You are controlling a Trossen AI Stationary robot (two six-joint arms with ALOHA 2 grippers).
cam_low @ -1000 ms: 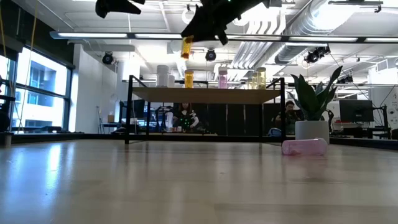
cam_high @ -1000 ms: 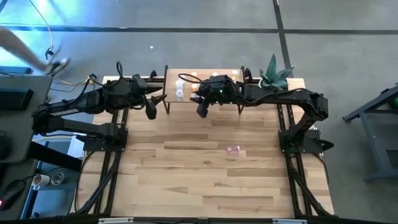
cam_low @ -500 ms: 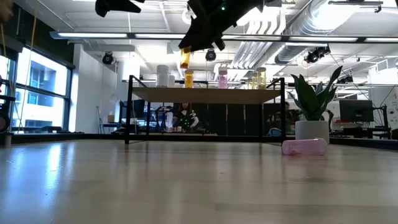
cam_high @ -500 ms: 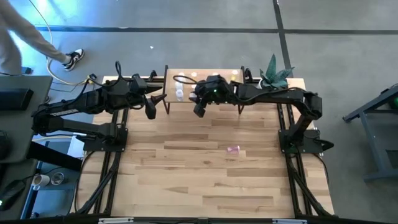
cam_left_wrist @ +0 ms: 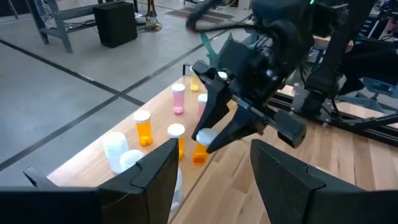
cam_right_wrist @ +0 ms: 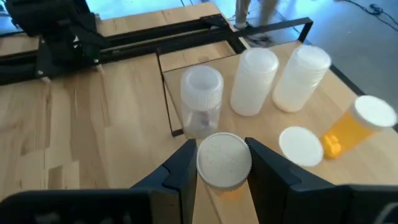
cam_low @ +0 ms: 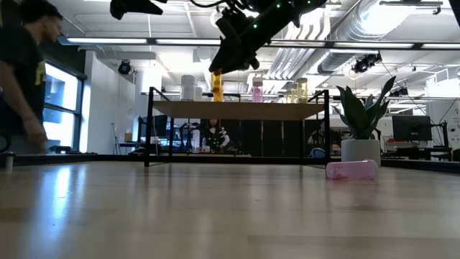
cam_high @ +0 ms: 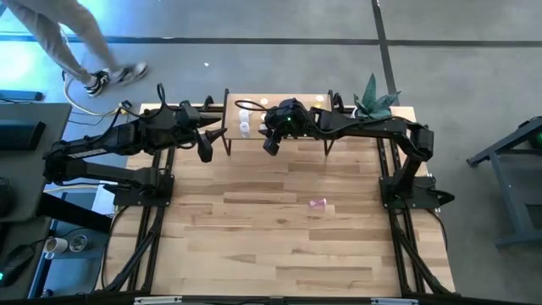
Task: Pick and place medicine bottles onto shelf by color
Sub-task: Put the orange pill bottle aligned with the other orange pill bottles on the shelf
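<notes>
A small pink medicine bottle with a white cap (cam_low: 351,170) lies on its side on the light wood worktop (cam_high: 279,229), well apart from everything else. Farther back, the right arm's dark two-finger hand (cam_right_wrist: 222,167) hangs above the front edge of the low shelf with a light wood top board and thin black legs (cam_low: 237,110), its fingers pinching a tiny orange bottle with a white cap (cam_left_wrist: 200,144). The left hand (cam_high: 206,152) hovers just off the shelf's left end, fingers spread and empty. On the shelf stand clear-white bottles (cam_right_wrist: 261,81), orange bottles (cam_left_wrist: 143,127), a pink one (cam_left_wrist: 178,98) and pale yellow ones (cam_low: 297,91). A person (cam_low: 21,79) walks by beyond the worktop.
</notes>
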